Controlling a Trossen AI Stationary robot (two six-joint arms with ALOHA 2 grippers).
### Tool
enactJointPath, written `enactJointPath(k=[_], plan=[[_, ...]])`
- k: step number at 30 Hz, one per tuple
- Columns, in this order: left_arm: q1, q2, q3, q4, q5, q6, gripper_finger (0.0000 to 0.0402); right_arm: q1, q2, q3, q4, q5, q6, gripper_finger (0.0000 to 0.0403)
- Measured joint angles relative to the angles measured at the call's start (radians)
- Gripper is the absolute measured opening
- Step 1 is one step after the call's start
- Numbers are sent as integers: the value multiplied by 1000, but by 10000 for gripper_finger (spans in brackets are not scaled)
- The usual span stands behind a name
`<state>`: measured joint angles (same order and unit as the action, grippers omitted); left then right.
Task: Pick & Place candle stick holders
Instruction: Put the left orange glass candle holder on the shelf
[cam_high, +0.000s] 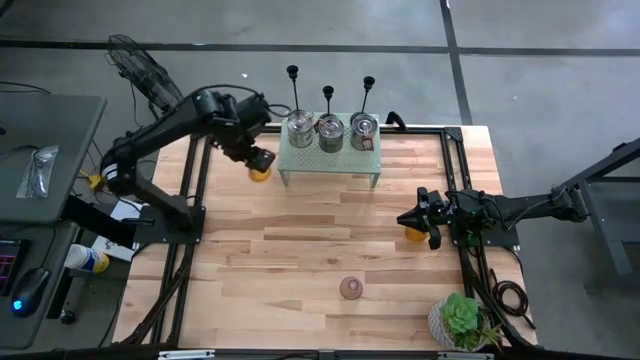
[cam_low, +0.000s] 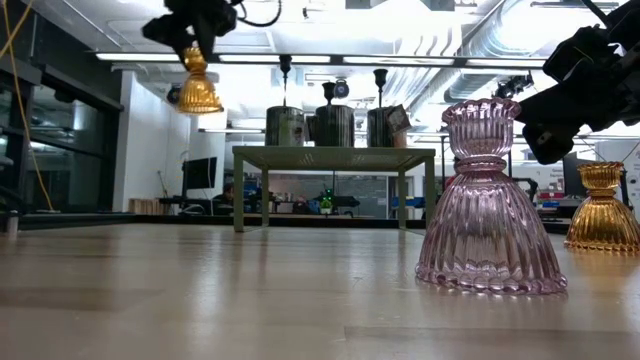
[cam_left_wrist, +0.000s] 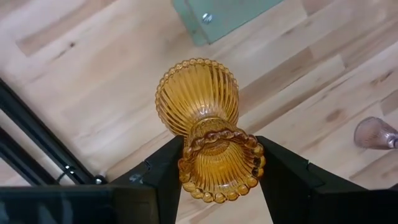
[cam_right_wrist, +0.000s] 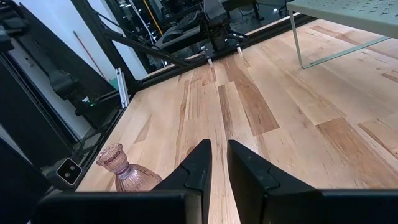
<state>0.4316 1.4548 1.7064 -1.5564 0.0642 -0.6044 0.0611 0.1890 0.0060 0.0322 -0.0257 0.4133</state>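
My left gripper (cam_left_wrist: 219, 171) is shut on an amber ribbed glass candle holder (cam_left_wrist: 202, 106), held high over the table's far left, beside the small green table (cam_high: 330, 162). On that green table, three thin black candlesticks (cam_high: 328, 100) stand in metal tins (cam_high: 330, 132). A pink glass holder (cam_low: 487, 200) stands on its flared base near the front edge. A second amber holder (cam_low: 603, 210) stands on the table at the right, next to my right gripper (cam_right_wrist: 219, 158), which is shut and holds nothing. My left gripper pinches the amber holder's small upper cup (cam_left_wrist: 217, 155), just under its beaded rim, between its two fingers (cam_left_wrist: 163, 171). The fingers come from above, pointing steeply down. The holder hangs upright below them (cam_low: 198, 90), flared base lowest, lifted well clear of the table.
A potted green plant (cam_high: 462, 320) sits at the near right corner. Black frame rails (cam_high: 190, 200) run along the table's left and right sides. Bare wooden board (cam_high: 300, 240) lies between the green table and the pink holder.
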Motion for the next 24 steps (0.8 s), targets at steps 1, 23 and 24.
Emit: enactJointPath(k=[1,23,24], plan=[[0,23,32,-14,-1,10,171,0,0,0,0,0,0,44],[0,306,195,54,14,-64,171,0,0,0,0,0,0,44],[0,310,195,76,25,-76,171,0,0,0,0,0,0,44]])
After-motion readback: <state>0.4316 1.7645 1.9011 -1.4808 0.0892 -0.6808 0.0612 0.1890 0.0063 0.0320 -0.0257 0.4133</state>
